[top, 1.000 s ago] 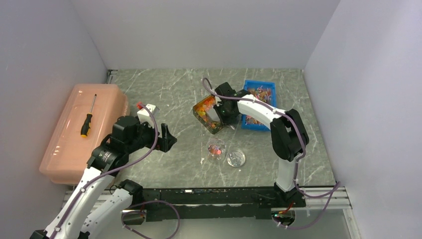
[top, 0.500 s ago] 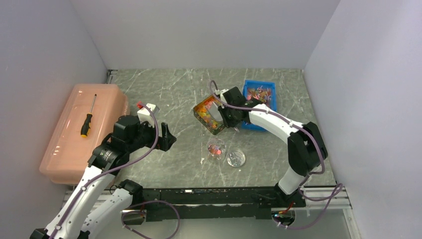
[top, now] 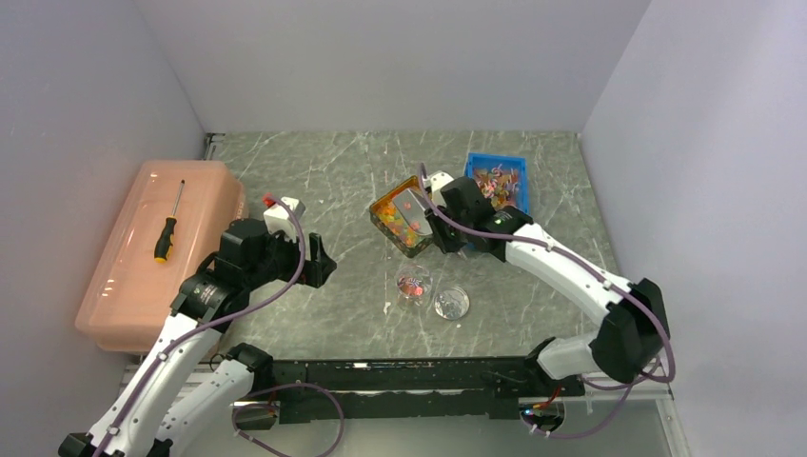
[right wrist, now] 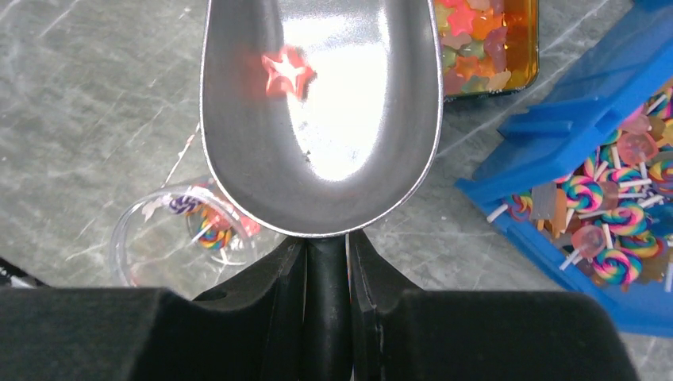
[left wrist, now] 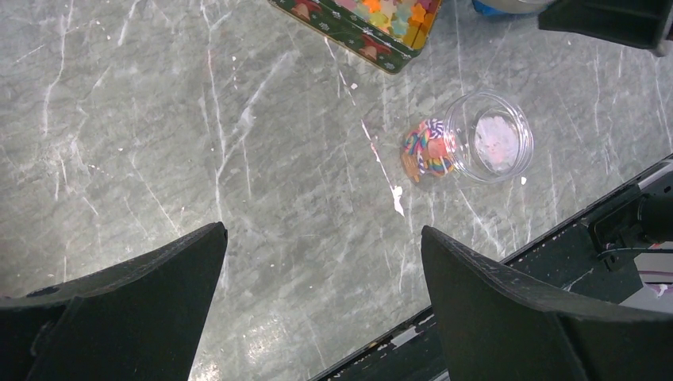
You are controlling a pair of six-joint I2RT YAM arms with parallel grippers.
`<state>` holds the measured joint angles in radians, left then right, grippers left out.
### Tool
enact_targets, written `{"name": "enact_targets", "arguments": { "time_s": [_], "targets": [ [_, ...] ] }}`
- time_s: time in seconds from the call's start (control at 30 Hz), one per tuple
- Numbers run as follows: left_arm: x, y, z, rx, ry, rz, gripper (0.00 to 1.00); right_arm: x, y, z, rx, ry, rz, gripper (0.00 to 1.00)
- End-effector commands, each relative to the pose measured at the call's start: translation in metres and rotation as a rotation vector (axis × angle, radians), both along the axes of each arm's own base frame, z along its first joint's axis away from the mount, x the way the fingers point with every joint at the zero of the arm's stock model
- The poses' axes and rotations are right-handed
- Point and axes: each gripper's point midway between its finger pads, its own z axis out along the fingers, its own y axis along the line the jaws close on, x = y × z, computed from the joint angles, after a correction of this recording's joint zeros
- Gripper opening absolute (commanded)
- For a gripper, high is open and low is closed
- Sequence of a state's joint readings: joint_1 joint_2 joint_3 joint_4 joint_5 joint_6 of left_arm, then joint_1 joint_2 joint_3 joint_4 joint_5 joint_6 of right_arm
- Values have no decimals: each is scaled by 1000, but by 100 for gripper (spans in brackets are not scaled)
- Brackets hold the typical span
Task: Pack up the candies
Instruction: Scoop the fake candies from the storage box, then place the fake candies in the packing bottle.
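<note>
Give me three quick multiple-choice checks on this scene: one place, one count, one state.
1. Where does the screwdriver lie?
A. on the pink box
B. in the blue tray
C. in the jar

2. How many candies sit in the scoop?
A. none
B. two
C. a heap

3. How is the left gripper?
A. shut on the jar
B. shut on nothing
C. open, holding nothing

Answers:
1. A: the top view shows it lying on the box lid.
2. B: the top view shows two in the bowl.
3. C: its fingers stand wide apart with nothing between them.
</note>
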<state>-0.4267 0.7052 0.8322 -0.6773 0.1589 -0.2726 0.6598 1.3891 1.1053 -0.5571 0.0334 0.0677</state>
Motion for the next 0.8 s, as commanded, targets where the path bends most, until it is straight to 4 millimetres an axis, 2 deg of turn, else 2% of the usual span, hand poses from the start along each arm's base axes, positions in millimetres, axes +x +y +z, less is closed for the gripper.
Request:
{"name": "enact_targets", "arguments": {
  "time_s": [0.0, 0.33, 0.77],
  "targets": [
    [4, 3, 2, 11, -16, 14, 99, -19, -8, 22, -3, -31, -7, 0],
    [2, 1, 2, 1, -13, 1, 99, -86, -18, 38, -2, 99, 15, 0],
    [-4, -2, 8, -21, -33, -23, 99, -154, -29, 63, 23, 264, -15, 0]
  ]
}}
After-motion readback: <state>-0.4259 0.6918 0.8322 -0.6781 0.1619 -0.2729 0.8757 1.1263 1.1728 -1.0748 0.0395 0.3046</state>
